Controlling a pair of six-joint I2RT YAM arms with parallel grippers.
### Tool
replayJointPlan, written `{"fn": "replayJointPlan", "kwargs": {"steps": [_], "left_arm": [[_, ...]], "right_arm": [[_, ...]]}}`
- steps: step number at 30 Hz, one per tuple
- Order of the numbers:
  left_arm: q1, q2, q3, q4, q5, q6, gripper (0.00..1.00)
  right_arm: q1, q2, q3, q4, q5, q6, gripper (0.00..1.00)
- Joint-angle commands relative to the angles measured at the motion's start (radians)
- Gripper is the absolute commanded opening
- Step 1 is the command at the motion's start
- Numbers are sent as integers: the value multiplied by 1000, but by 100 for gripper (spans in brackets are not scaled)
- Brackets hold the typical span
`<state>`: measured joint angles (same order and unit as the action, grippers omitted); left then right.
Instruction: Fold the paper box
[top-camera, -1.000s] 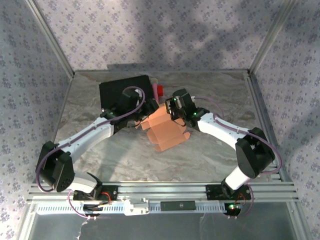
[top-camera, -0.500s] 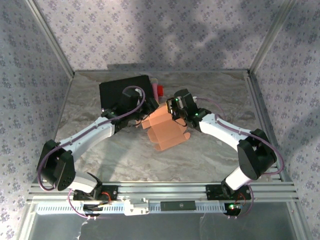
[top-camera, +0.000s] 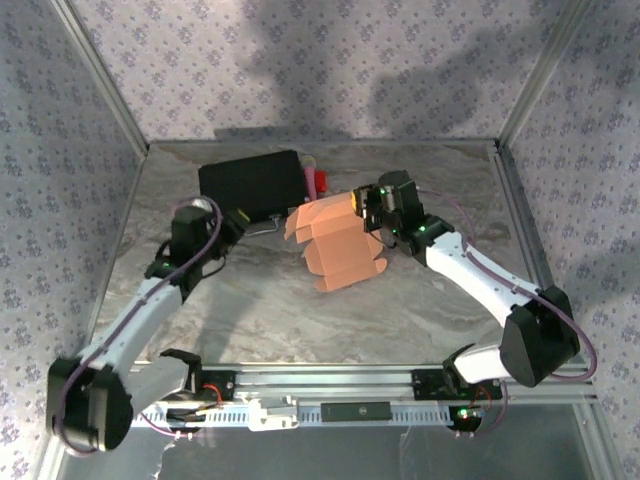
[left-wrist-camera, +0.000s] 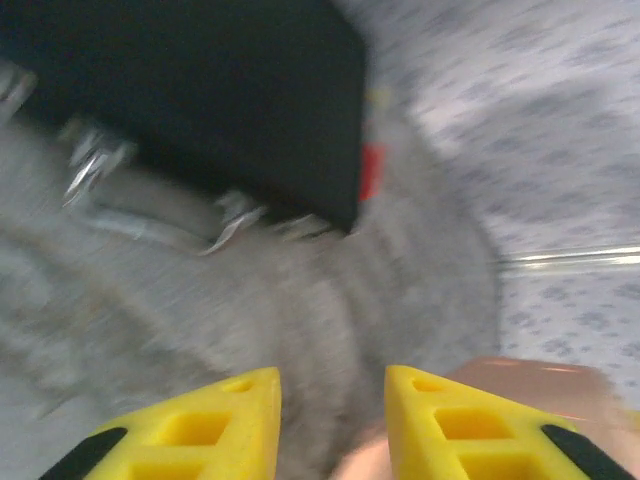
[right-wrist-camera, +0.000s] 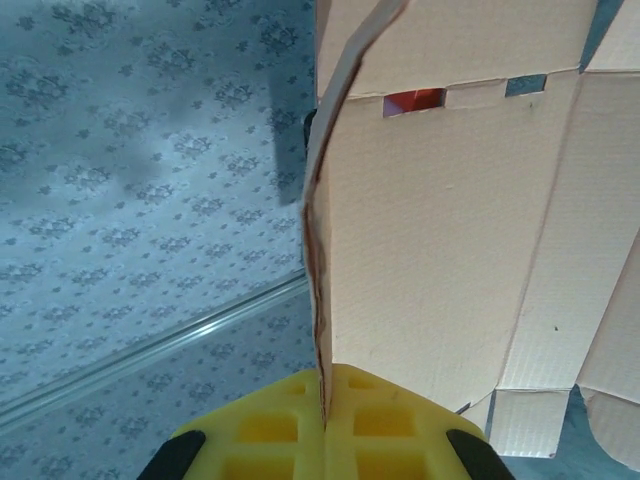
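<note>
Two claws are doing different work here. The right claw (right-wrist-camera: 325, 395) is clenching one upturned panel of the paper box (top-camera: 338, 250), its yellow pads pressing together on the thin cardboard edge. The left claw (left-wrist-camera: 333, 395) is hovering with its fingers parted and nothing between them.

The box is sitting mid-worktop (top-camera: 420, 310) as a partly raised sheet of flaps and tabs, not yet closed into shape. Its far right corner is being lifted in the right claw's grip, and its long axis appears to be running roughly from far to near, slanting a little rightward. A black case (top-camera: 250, 180) and a small red thing (top-camera: 320, 180) are lying just beyond it.

The relation that matters is this: the box is lying to the right of the left claw and a little apart from it, while that claw is pointing toward the black case. The right arm is plainly nearer, already touching. Any fold on the free left flaps is probably going to need the left claw swinging rightward first.
</note>
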<state>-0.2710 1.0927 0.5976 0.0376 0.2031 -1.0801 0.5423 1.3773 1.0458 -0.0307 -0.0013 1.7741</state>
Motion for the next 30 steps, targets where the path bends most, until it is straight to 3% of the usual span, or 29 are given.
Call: {"fn": "replayJointPlan", "kwargs": {"steps": [1,10,20,30], "left_arm": [[5,103,-137,394,176,-68,27],[-43,350,-146,868,272,-82,28],[-89,663,-105,1366,305,-263,34],[-196,677,-81,1370,267,-225,33]], "right_arm": [[-16,-14,8,-26,-36,50,0],[-20,-50,72,-136,-19,71,0],[-39,-39,74,-102,-44,110,0],[-85,-26,53,-37,-86,142,0]]}}
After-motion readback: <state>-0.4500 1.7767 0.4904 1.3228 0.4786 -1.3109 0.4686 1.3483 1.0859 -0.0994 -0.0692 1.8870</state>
